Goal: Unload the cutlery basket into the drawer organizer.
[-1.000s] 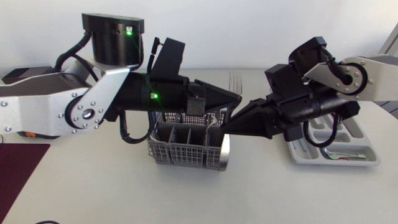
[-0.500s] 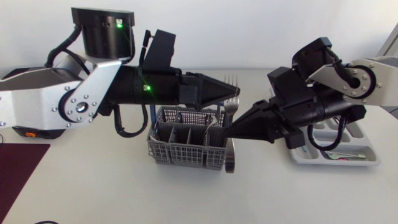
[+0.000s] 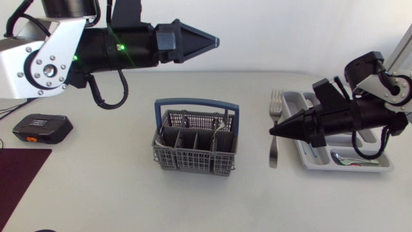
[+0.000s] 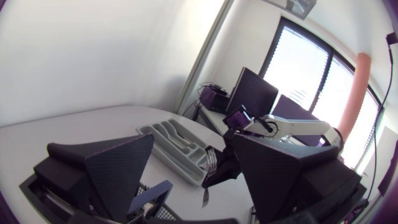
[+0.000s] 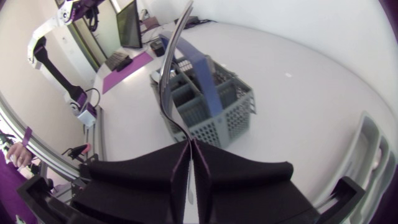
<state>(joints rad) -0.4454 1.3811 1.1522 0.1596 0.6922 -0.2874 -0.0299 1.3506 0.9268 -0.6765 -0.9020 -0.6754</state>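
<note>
The left arm is positioned high over the table (image 3: 129,193), entering from the left side. The left claw (image 3: 215,43) is released: the left wrist view shows its two fingers standing apart with nothing between them. It hangs above and behind the cutlery basket (image 3: 193,158), well clear of it.

The right arm enters from the right side and lies across the drawer organizer (image 3: 347,168). The right claw (image 3: 271,132) is clenched on a fork (image 3: 273,153). In the right wrist view both fingers press against the fork's shaft from two sides. The fork is held upright, tines up and handle down, at about its mid-length. It sits between the basket and the organizer, just beside the organizer's end nearest the basket and apart from the basket.

The basket is grey with a blue handle (image 3: 196,102) and stands upright near the middle of the table. Several cutlery pieces (image 3: 222,127) stand in its rear compartments; their type cannot be determined. A spoon (image 3: 353,160) lies in one front compartment of the organizer.

A black and orange device (image 3: 42,127) lies at the left of the table, with a dark red mat (image 3: 19,174) in front of it.
</note>
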